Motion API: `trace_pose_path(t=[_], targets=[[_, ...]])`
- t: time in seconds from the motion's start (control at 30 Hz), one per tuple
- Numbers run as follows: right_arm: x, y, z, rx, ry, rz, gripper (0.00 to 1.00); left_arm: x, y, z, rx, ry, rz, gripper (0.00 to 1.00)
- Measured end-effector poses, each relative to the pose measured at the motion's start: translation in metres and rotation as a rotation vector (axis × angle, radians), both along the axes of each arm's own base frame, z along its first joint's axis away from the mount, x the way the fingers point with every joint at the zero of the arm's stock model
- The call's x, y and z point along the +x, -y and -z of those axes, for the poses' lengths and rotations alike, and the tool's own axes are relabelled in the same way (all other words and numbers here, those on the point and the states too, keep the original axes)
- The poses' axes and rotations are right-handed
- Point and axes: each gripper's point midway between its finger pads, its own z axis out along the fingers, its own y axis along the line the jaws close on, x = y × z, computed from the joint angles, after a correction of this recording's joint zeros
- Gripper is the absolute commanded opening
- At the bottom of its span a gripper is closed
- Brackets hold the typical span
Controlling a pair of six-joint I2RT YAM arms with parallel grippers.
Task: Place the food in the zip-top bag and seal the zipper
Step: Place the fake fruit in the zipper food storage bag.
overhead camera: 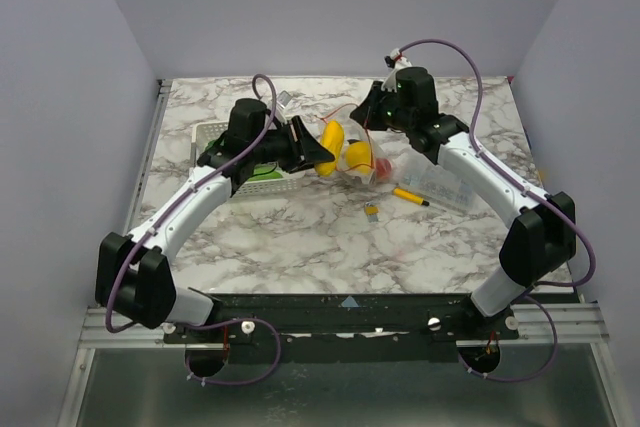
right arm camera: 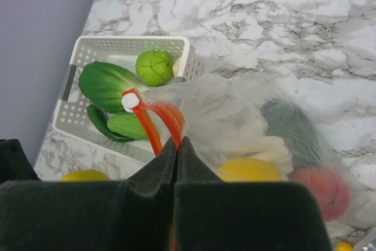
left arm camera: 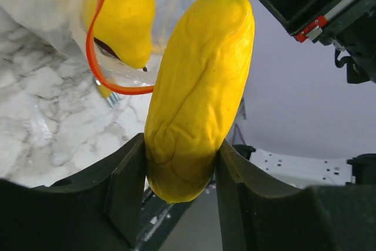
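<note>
Food is split between three spots. One long yellow piece (left arm camera: pixel 200 98) is gripped at its lower end between the left fingers (left arm camera: pixel 126 186), which close narrowly on it from both sides and hold it in the air above the marble surface (overhead camera: pixel 300 237). Its upper end is at the mouth of the zip-top bag (right arm camera: pixel 235 116). The orange-red zipper (left arm camera: pixel 94 57) loops behind it and shows on both sides, but whether the tip has crossed into the mouth cannot be told.

The right fingers (right arm camera: pixel 200 174) are pinched fully together on the bag's rim, right at the zipper and just beside its white tab (right arm camera: pixel 130 102). They hold that edge up while the rest of the pouch slumps on the surface. Through the clear plastic show a rounded yellow piece (right arm camera: pixel 249 170), a red piece (right arm camera: pixel 320 186), a white piece (right arm camera: pixel 258 142) and a dark piece (right arm camera: pixel 291 124), all blurred by the film.

Just beside the bag, on the left arm's side, stands the white lattice basket (right arm camera: pixel 126 44). It holds a round green ball (right arm camera: pixel 154 67), a broad green leaf (right arm camera: pixel 106 83) and two long green pieces (right arm camera: pixel 126 126) lying along one wall.

On the other side of the bag, a yellow marker pen (overhead camera: pixel 410 196) lies on the surface beside a clear compartment box (overhead camera: pixel 445 187).
</note>
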Motion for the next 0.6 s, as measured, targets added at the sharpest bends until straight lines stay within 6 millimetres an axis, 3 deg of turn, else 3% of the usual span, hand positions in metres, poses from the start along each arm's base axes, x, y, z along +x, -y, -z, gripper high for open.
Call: trace_pose_path(t=[0.3, 0.5, 0.6], targets=[[-0.002, -0.006, 0.007, 0.014, 0.017, -0.041, 0.01, 0.002, 0.028, 0.014, -0.126, -0.262, 0.048, 0.10], [-0.005, -0.010, 0.005, 0.028, 0.040, -0.070, 0.01, 0.004, 0.039, 0.000, -0.240, -0.359, 0.037, 0.28], [-0.004, -0.009, 0.002, 0.027, 0.058, -0.071, 0.01, 0.014, 0.046, -0.001, -0.316, -0.436, 0.014, 0.30]])
